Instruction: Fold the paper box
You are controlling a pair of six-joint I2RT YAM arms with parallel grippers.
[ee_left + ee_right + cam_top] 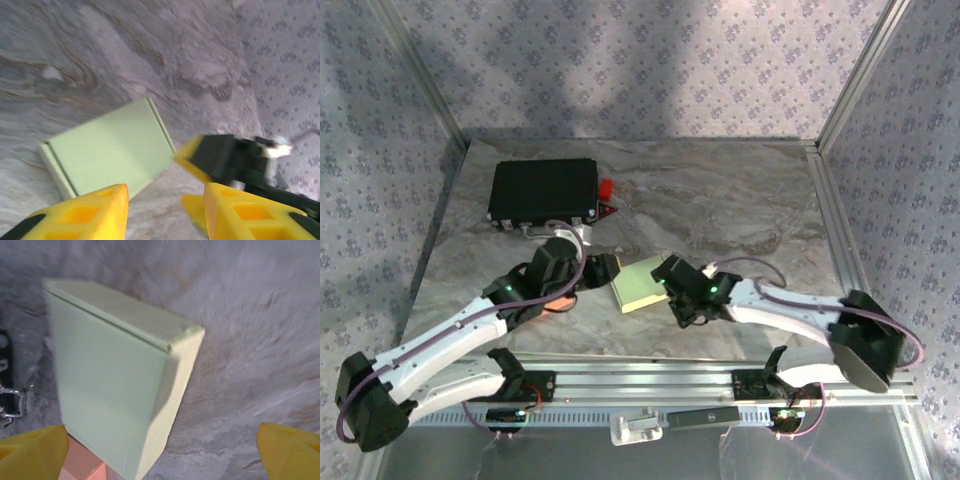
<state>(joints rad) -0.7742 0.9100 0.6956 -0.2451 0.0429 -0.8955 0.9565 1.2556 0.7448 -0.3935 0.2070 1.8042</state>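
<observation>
Two tools flank the paper box point(639, 283), one on each side, in the top view. The box lies flat on the counter point(740, 200), about midway across and toward the near edge.

Box: pale green, lid down, closed into a shallow rectangular shape. A thin flap edge shows along one short side in the left wrist view. It rests on the marbled grey surface, not lifted.

Left tool point(165, 212): yellow fingers point(85, 215) parted, bare counter in the gap, nothing gripped. The box sits just beyond the fingertips, apart from them.

Right tool point(160, 455): jaws spread wide, one yellow tip at each lower corner of the right wrist view, released, gripping nothing. The box sits ahead of it, toward the left of that view. From the left wrist camera this tool appears blurred, just beside the box's right-hand edge; whether it touches cannot be told.

Orange-pink patch point(82, 467) at the box's lower corner in the right wrist view; what it is cannot be told.

Far left of the counter: black case point(542, 190), small red item point(607, 188) just beside its right end, both well apart from the box
</observation>
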